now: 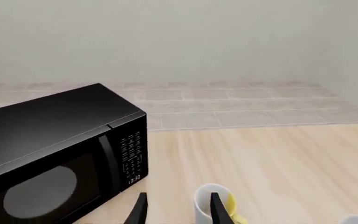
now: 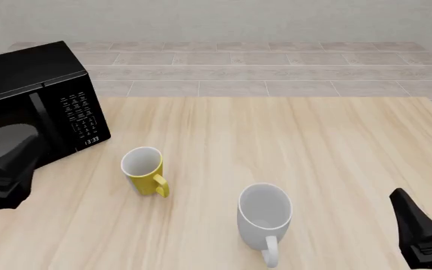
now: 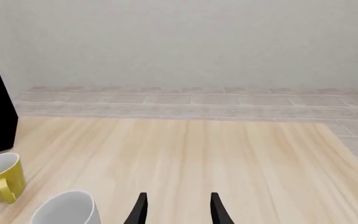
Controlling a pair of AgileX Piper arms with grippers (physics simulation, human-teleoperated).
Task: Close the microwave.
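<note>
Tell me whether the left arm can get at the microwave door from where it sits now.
Probably yes. The left gripper sits open just in front of the microwave, with nothing between it and the dark glass door. The yellow mug stands off to the side, clear of that path. The door already looks shut or nearly so.

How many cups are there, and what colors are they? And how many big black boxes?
Yellow mug: 1
White mug: 1
Black microwave: 1
Total: 3 things on the table
</note>
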